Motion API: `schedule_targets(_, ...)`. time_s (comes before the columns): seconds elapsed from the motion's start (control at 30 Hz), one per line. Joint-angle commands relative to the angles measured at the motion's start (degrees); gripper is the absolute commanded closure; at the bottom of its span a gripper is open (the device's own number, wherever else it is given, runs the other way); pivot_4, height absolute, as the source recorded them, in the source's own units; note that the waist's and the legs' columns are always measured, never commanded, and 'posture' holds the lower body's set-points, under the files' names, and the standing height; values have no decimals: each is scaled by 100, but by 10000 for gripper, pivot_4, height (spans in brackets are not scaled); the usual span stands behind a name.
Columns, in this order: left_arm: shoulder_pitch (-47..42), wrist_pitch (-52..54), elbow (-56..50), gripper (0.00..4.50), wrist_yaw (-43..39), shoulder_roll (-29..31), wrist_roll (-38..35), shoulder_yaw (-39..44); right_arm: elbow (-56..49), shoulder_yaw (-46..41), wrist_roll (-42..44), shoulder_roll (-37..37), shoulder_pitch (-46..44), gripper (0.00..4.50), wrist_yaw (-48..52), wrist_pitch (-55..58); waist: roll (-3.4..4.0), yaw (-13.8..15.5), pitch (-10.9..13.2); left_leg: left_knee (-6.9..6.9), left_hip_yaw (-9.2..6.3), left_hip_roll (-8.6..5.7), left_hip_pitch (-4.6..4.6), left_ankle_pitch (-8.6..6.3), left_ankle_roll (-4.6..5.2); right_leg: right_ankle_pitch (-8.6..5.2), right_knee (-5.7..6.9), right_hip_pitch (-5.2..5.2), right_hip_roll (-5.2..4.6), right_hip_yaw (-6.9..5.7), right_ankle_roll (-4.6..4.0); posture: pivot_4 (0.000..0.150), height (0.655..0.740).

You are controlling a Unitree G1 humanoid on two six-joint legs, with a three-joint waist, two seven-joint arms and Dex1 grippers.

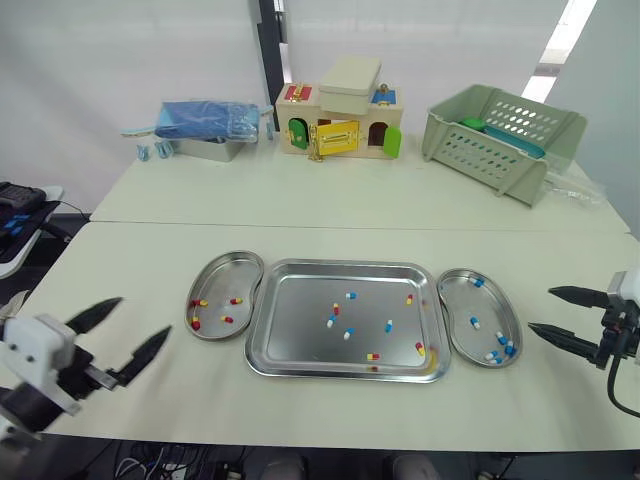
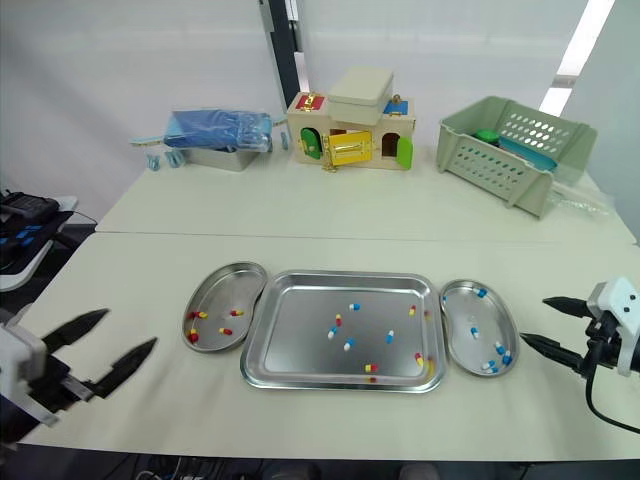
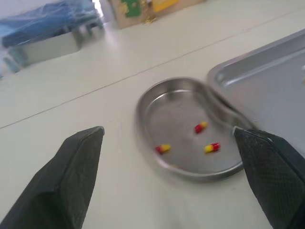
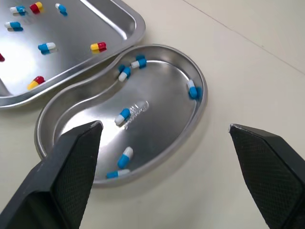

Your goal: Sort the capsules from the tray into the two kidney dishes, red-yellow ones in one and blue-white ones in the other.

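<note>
The fingers [image 3: 71,181] of the left gripper [image 1: 142,318] are seen spread wide, with nothing held between them; this gripper is found to the left of the tray [image 1: 300,345] and nearer the robot than it, over the tabletop [image 1: 150,240]. The fingers [image 4: 66,176] of the right gripper [image 1: 540,309] are likewise spread wide and empty, and this gripper is placed to the right of the tray, well apart from it. Close against the tray's left rim the left kidney dish [image 1: 225,275] is set, and a few red-yellow capsules [image 3: 212,148] are lying in it. Close against the tray's right rim the right kidney dish [image 1: 462,300] is set, and several blue-white capsules [image 4: 122,116] are scattered inside it. In the tray itself capsules of both kinds are left loose, spread over the middle and the right part of its floor, some of them near its front rim. Beyond the tray, at the far side of the tabletop, a wooden toy house [image 1: 340,120] is stood; a metal box [image 1: 215,150] with a blue bag [image 1: 205,118] on it is seen beyond the tray to the left, and a green basket [image 1: 500,140] beyond the tray to the right.
</note>
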Motion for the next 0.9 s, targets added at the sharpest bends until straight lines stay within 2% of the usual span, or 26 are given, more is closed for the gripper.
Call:
schedule_targets(0.03,-182,203,485,0,-294,356,191,464,313,-84,-153,-103,57,196,117,-359,0,-5,0,-1,0,1,0,0,0,0,0,0,0,0,0,1500,7400)
schedule_targets(0.23,-381,449,1631,0,-910,901,612,549,882,-83,-278,-78,18,196,146,-720,5,-20,3,-5,4,1,0,0,0,0,-1,-3,0,2,0,1500,7400)
schedule_targets(0.9,-1200,171,2261,0,-1763,782,1136,206,582,-217,-192,-134,270,196,154,-638,8,-47,6,-7,7,6,-1,0,-1,0,0,-7,-1,5,0,1500,7400)
